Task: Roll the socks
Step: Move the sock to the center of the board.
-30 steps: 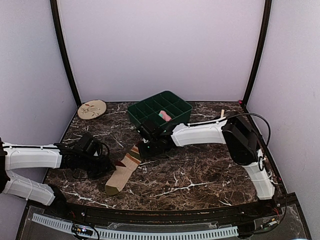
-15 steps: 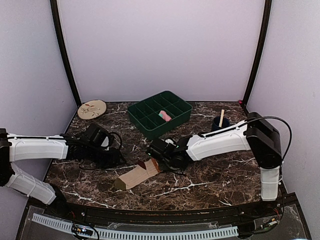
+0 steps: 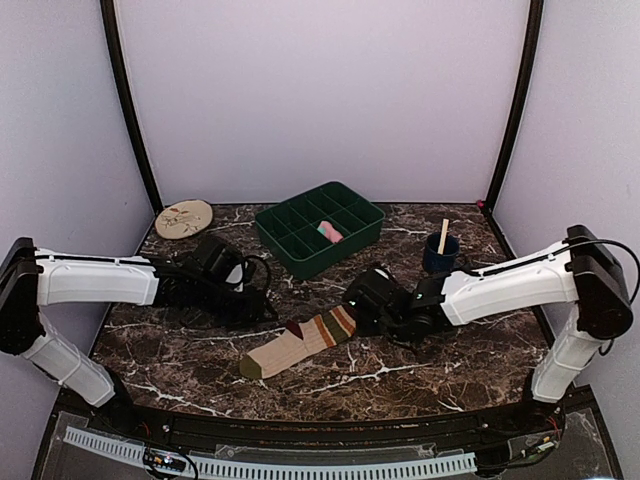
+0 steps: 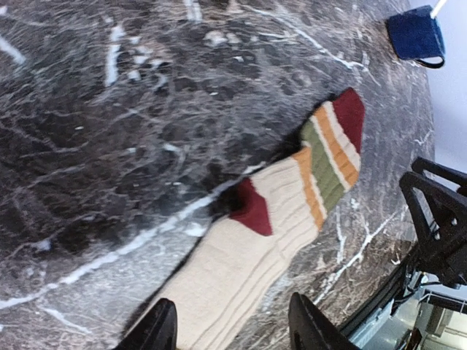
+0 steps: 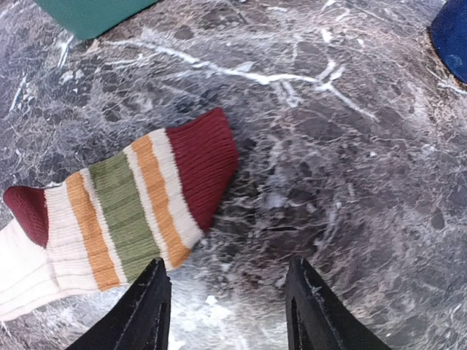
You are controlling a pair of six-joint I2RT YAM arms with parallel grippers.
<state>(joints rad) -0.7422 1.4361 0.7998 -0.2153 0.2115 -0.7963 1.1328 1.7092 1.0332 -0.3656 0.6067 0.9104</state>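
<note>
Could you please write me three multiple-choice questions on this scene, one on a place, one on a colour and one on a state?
1. Where is the pink sock?
A. In the green tray
B. On the floor
C. On a shelf

2. What colour is the striped sock's cuff?
A. Blue
B. Maroon
C. White

3. How does the striped sock lie?
A. Rolled into a ball
B. Flat and unrolled on the table
C. Folded in half

Answers:
1 A: the pink sock sits in one compartment of the tray.
2 B: the right wrist view shows a maroon end past the orange and olive stripes.
3 B: its whole length, from toe to cuff, shows stretched out on the table.
</note>
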